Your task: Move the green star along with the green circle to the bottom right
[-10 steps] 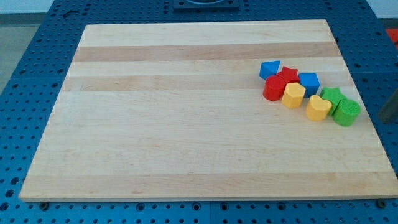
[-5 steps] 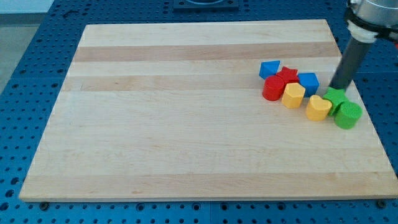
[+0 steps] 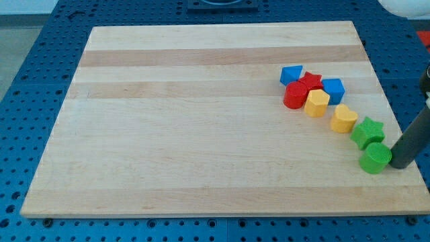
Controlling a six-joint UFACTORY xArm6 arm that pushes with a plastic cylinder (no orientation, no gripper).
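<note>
The green star lies near the board's right edge, below and right of a yellow heart-like block. The green circle sits just below the star, touching or nearly touching it. My dark rod comes in from the view's right; my tip rests just right of the green circle, close against its side.
A cluster sits up and left of the green pair: a blue block, a red star, a second blue block, a red cylinder and a yellow hexagon. The wooden board's right edge is close by.
My tip went from above the green star to the right of the green circle. The star and circle have slid down and right; the yellow heart shifted slightly.
</note>
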